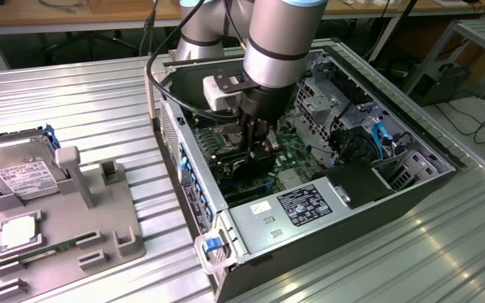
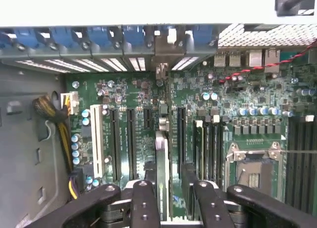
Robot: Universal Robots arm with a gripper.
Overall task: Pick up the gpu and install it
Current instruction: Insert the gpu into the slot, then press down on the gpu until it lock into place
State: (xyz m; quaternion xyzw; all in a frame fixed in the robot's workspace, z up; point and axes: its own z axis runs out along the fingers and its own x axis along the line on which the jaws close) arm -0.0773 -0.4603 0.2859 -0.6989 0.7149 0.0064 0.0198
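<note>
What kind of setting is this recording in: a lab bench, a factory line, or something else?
Most likely a robotics lab or test workshop. An open computer case lies on a ribbed metal table, with a grey parts fixture holding a hard drive beside it, and wooden workbenches with cables stand behind.

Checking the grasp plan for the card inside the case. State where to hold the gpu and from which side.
Grip the gpu by its upper long edge, coming straight down into the open case, with the tool pinching its two flat faces. It stands on edge over the motherboard slots, so that thin top edge is the free part; a side approach would likely be blocked.
</note>
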